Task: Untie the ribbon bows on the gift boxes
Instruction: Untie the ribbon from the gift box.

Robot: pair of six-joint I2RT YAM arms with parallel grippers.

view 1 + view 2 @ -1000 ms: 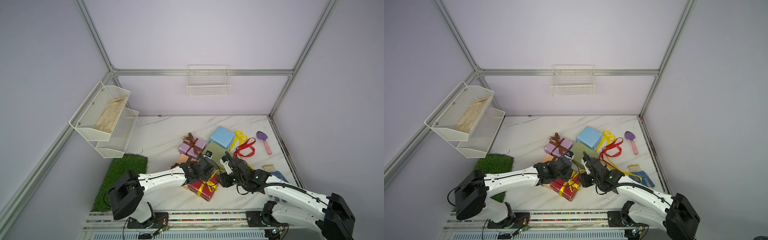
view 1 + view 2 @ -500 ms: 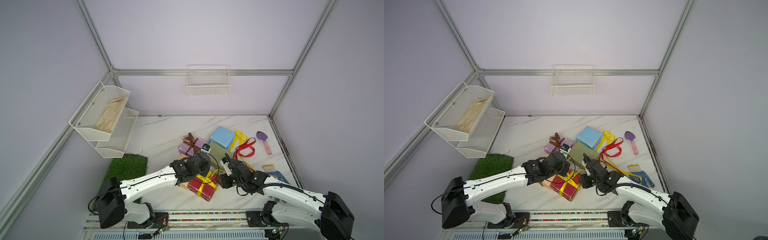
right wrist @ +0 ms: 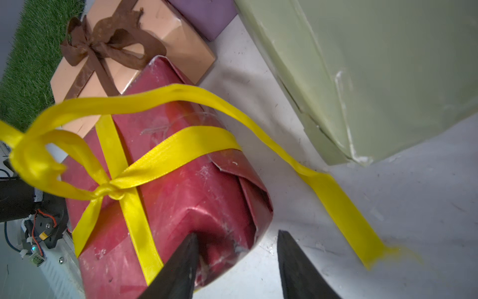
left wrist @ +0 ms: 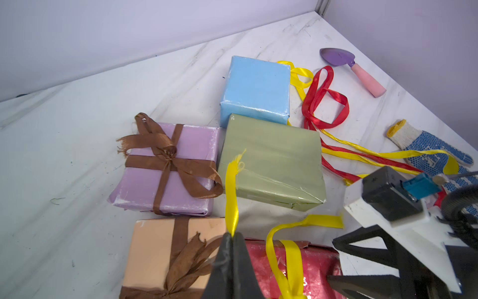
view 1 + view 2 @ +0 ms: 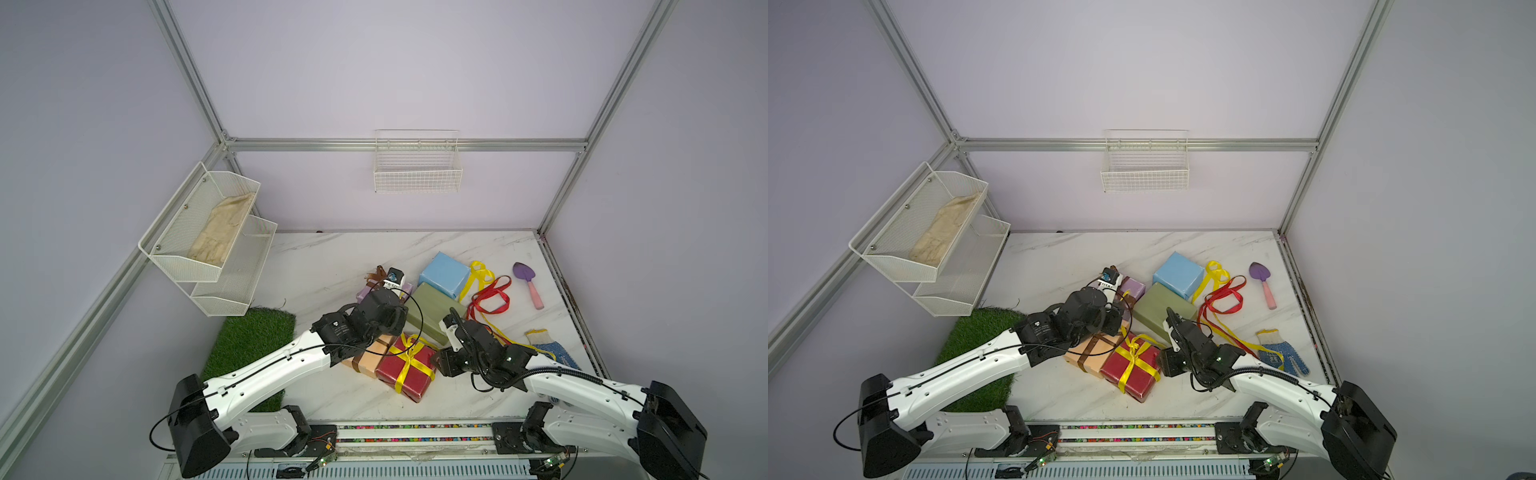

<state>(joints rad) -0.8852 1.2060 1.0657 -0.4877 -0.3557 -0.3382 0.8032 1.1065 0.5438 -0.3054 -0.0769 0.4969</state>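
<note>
**Left hand pinching a yellow tail, right hand parted at the red box**

I am watching my left hand (image 4: 233, 239) clench tight on one tail of the yellow ribbon (image 4: 231, 196), with the strip running out past the fingertips. My right hand (image 3: 236, 259) is standing released and gripping nothing. One finger (image 3: 181, 266) is resting on the end of the dark red box (image 3: 207, 191), and the other is pointing at bare table (image 5: 332, 257) just beside it.

I am reading the top views as a clock face with the back wall at 12. The right hand is sitting at the red box's 3 o'clock. The yellow ribbon is wrapping that box both ways, with its knot (image 3: 108, 190) and one loop on top. Its other tail is trailing onto the table toward 1 o'clock.

- At 10 o'clock, the peach box (image 4: 152, 248) is touching the red one and wearing a tied brown bow (image 3: 103, 41).
- At 11, the lilac box (image 4: 191, 145) is carrying its own brown bow (image 4: 165, 152).
- At 1, the olive green box (image 4: 271, 160) is lying bare, with the light blue box (image 4: 256, 85) bare behind it.
- At 2, a loose red ribbon (image 4: 323, 103) and a loose yellow ribbon (image 4: 300, 75) are lying on the table.
- At 3, a blue-dotted glove (image 4: 426, 145) is lying under one end of that loose yellow ribbon.
</note>
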